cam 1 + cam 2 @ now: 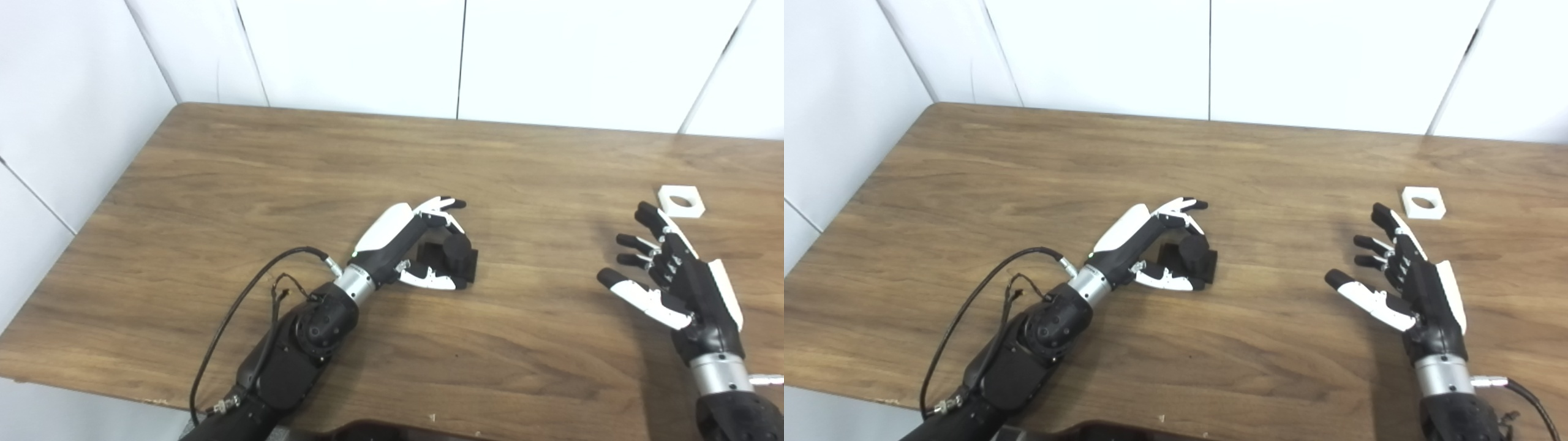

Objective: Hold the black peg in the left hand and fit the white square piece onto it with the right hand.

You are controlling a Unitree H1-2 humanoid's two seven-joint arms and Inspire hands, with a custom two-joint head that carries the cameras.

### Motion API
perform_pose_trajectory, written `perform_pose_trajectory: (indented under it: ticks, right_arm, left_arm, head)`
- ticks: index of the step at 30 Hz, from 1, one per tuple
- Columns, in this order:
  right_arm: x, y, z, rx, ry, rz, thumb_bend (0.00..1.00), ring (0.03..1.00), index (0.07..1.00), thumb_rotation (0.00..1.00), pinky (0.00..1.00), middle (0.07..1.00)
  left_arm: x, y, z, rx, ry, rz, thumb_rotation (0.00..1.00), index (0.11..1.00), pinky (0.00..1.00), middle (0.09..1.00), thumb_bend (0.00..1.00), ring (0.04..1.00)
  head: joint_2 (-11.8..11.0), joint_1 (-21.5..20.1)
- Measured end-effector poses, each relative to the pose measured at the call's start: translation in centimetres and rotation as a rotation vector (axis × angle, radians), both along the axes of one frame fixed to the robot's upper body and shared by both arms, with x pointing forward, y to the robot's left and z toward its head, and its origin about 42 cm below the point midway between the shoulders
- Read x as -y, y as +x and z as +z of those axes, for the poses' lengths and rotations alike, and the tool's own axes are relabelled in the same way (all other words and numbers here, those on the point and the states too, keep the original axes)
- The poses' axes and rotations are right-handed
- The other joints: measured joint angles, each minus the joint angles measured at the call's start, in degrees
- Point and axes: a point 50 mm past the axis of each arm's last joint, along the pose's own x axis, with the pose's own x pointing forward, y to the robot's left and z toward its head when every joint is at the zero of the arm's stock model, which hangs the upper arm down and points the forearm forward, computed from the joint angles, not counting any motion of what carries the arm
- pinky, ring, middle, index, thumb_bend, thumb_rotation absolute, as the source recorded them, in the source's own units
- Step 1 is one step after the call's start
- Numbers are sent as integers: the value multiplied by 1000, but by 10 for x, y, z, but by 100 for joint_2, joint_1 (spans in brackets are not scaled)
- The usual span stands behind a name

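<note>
The black peg (pixel 454 253) lies on the wooden table (pixel 294 165), a dark block with a round stub. My left hand (pixel 409 240) is cupped around it, fingers (pixel 442 204) stretched over its far side and the thumb (pixel 432 279) along its near side, not clenched. The white square piece (pixel 680 201) with a round hole lies flat at the right. My right hand (pixel 670 277) hovers just short of it, open, fingers spread, palm facing left, holding nothing.
White wall panels (pixel 355 55) stand behind the table's far edge and along its left side. A black cable (pixel 245 294) loops off my left forearm. The table's near edge runs along the bottom.
</note>
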Motion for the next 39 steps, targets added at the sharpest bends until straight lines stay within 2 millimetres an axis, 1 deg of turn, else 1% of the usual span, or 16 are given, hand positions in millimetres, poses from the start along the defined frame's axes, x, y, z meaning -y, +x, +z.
perform_pose_trajectory:
  ticks: [4, 7, 8, 10, 11, 12, 13, 15, 17, 18, 20, 21, 25, 30, 36, 39]
  right_arm:
    - [-2, 2, 2, 2, -1, 4, 792, 798, 922, 366, 721, 928]
    - [-7, 2, 2, 6, 6, 10, 800, 795, 919, 357, 718, 925]
    - [-9, 2, 3, 8, 7, 12, 810, 789, 916, 370, 714, 919]
    - [-11, 2, 5, 15, 5, 12, 808, 784, 915, 371, 712, 917]
    - [-11, 2, 7, 16, -1, 9, 807, 775, 913, 362, 704, 910]
    - [-12, 2, 10, 19, -8, 6, 809, 774, 911, 359, 701, 906]
    - [-12, 4, 12, 21, -14, 5, 811, 775, 910, 359, 698, 904]
    - [-12, 6, 16, 34, -29, -1, 806, 786, 894, 368, 677, 892]
    - [-12, 8, 21, 53, -59, -11, 798, 785, 882, 376, 658, 881]
    - [-11, 9, 24, 63, -73, -17, 789, 782, 877, 371, 657, 876]
    - [-10, 15, 34, 102, -128, -36, 775, 771, 866, 352, 661, 862]
    - [-9, 17, 37, 114, -145, -42, 777, 761, 855, 336, 651, 849]
    - [1, 30, 55, 171, -265, -74, 773, 750, 831, 298, 621, 838]
    - [20, 45, 79, 198, -430, -143, 774, 737, 812, 269, 584, 822]
    - [39, 59, 109, 257, -652, -172, 756, 807, 793, 242, 677, 841]
    - [46, 68, 119, 256, -726, -181, 758, 813, 779, 209, 670, 840]
  left_arm:
    - [3, -3, 0, 18, 18, -6, 78, 493, 947, 902, 521, 956]
    - [1, -4, 1, 21, 21, -5, 77, 493, 943, 900, 521, 951]
    - [0, -5, 1, 22, 22, -5, 76, 493, 946, 902, 521, 952]
    - [-2, -6, 1, 24, 26, -6, 75, 493, 944, 903, 521, 953]
    - [-4, -7, 1, 25, 28, -6, 75, 494, 919, 905, 521, 952]
    - [-5, -7, 1, 25, 29, -6, 74, 494, 904, 905, 522, 953]
    - [-7, -8, 1, 23, 29, -6, 74, 494, 893, 905, 522, 953]
    - [-11, -9, 1, 17, 35, -10, 71, 493, 847, 895, 522, 940]
    - [-12, -9, 2, 24, 36, -22, 70, 493, 823, 890, 522, 933]
    - [-12, -9, 2, 32, 36, -29, 70, 492, 818, 889, 522, 932]
    - [-13, -9, 2, 46, 34, -40, 71, 492, 807, 885, 522, 927]
    - [-14, -9, 2, 48, 33, -43, 71, 492, 805, 885, 522, 928]
    - [-16, -8, 2, 54, 32, -54, 70, 492, 801, 881, 522, 924]
    - [-18, -5, 1, 62, 35, -65, 68, 491, 800, 876, 522, 917]
    - [-20, -4, 2, 64, 34, -69, 67, 492, 782, 875, 522, 914]
    - [-20, -4, 2, 61, 28, -68, 68, 491, 801, 875, 522, 916]
  head:
    - [79, -684]
    - [79, -1141]
    - [62, -1491]
    - [62, -1494]
    - [9, -1999]
    - [9, -2004]
    - [35, -2169]
    - [27, -2311]
    - [-35, -2661]
    - [-35, -2715]
    - [-123, -3100]
    - [-123, -3103]
    - [-202, -3488]
    - [-220, -3595]
    - [-246, -3744]
    - [-263, -3744]
